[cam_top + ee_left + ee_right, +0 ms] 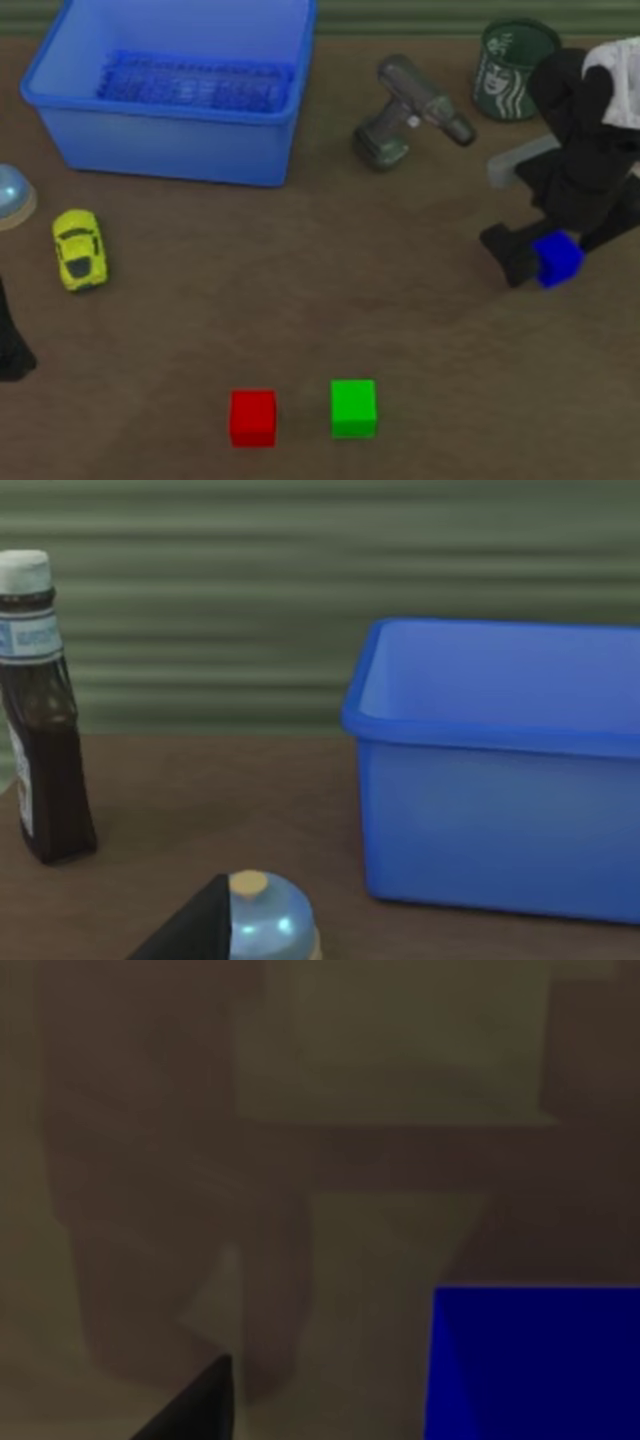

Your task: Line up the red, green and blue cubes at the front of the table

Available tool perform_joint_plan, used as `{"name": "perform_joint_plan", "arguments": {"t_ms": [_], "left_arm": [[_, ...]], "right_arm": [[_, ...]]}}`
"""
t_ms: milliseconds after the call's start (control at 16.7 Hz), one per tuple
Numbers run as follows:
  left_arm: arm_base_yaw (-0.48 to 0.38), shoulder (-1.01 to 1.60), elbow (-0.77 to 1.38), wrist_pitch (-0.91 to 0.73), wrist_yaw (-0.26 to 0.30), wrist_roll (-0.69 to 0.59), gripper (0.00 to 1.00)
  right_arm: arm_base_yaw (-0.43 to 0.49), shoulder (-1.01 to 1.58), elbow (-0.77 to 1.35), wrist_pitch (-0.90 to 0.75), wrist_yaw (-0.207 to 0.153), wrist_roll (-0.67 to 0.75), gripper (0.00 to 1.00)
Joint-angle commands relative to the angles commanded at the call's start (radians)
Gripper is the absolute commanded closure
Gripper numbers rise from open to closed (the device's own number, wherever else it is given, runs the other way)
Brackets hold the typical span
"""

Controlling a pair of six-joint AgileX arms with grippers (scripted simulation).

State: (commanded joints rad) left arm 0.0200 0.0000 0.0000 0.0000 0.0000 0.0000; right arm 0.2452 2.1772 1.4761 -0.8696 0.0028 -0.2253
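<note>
At the table's (pixel 400 300) front edge, red cube (pixel 253 417) and green cube (pixel 354 407) sit side by side, placed. Well behind and right of green, right gripper (pixel 548 258) is open at blue cube (pixel 557 258); placement remains. Left gripper (pixel 12 350) parked far left of green, fingers' state unreadable.

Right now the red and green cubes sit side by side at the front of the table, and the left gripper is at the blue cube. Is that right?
Not quite: the right gripper is at the blue cube, as the top view shows. The red cube and green cube do sit side by side at the front.
</note>
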Motion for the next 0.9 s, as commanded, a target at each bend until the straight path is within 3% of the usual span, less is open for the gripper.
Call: {"name": "perform_joint_plan", "arguments": {"t_ms": [180, 900], "left_arm": [[0.000, 0.000, 0.000, 0.000, 0.000, 0.000, 0.00], [0.000, 0.000, 0.000, 0.000, 0.000, 0.000, 0.00]], "right_arm": [[0.000, 0.000, 0.000, 0.000, 0.000, 0.000, 0.00], [0.000, 0.000, 0.000, 0.000, 0.000, 0.000, 0.90]]}}
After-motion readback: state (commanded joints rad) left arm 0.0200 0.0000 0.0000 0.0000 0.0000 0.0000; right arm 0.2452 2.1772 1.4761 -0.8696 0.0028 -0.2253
